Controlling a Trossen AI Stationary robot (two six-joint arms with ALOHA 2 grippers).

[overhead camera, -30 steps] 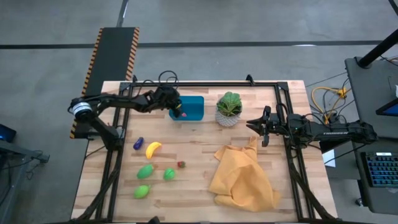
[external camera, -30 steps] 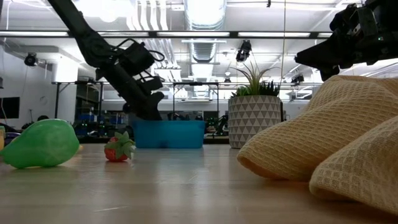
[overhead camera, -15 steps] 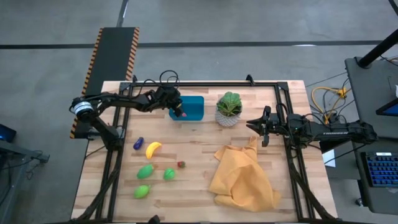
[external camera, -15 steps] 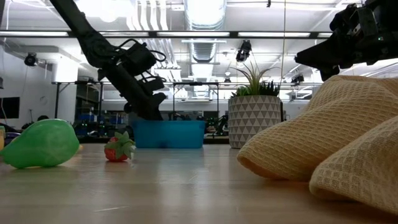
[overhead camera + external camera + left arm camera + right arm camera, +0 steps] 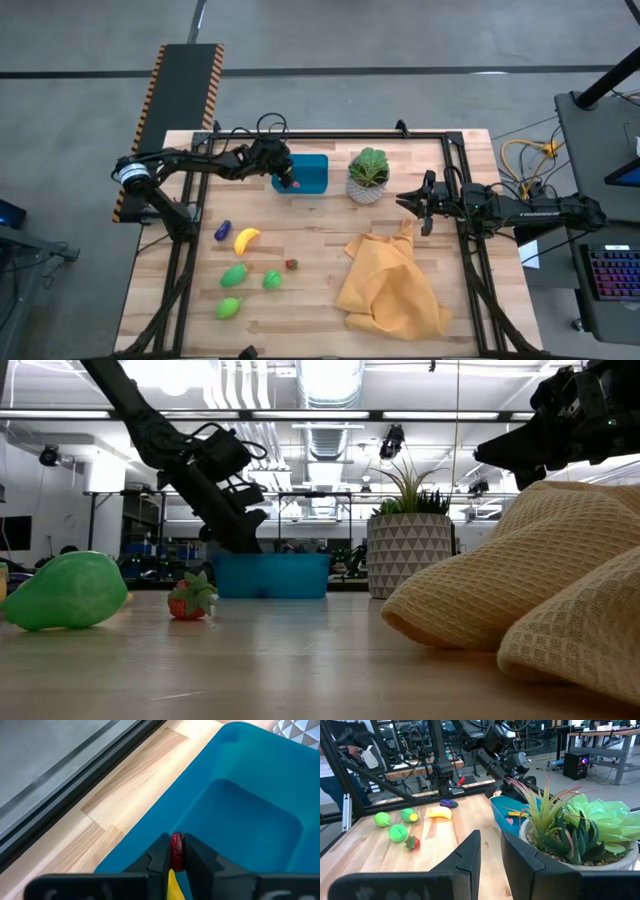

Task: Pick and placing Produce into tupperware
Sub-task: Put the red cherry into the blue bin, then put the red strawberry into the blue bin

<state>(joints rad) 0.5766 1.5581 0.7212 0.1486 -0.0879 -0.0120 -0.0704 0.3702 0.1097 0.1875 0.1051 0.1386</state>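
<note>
The teal-blue tupperware (image 5: pixel 312 170) stands at the table's far middle. My left gripper (image 5: pixel 290 181) reaches over its left wall, shut on a small red and yellow piece of produce (image 5: pixel 177 851). On the near left of the table lie a yellow banana (image 5: pixel 246 239), a purple piece (image 5: pixel 222 230), three green pieces (image 5: pixel 234 274) (image 5: pixel 272 280) (image 5: pixel 229 307) and a tiny red strawberry (image 5: pixel 291 264). My right gripper (image 5: pixel 416 206) hovers open and level just right of the plant pot. My left gripper pinches the small piece between its two fingers (image 5: pixel 159 856). The piece's red end (image 5: pixel 177 842) shows at the fingertips, and its yellow part (image 5: pixel 172 879) runs back between them. The fingers slant down from the table's left over the tupperware's inside (image 5: pixel 250 820). Whether the piece touches the floor, I cannot tell.
A potted green plant (image 5: pixel 368 175) in a white patterned pot stands right of the tupperware. A crumpled yellow cloth (image 5: pixel 390 285) covers the near right of the table. A black frame rail (image 5: pixel 330 134) runs along the table's edges.
</note>
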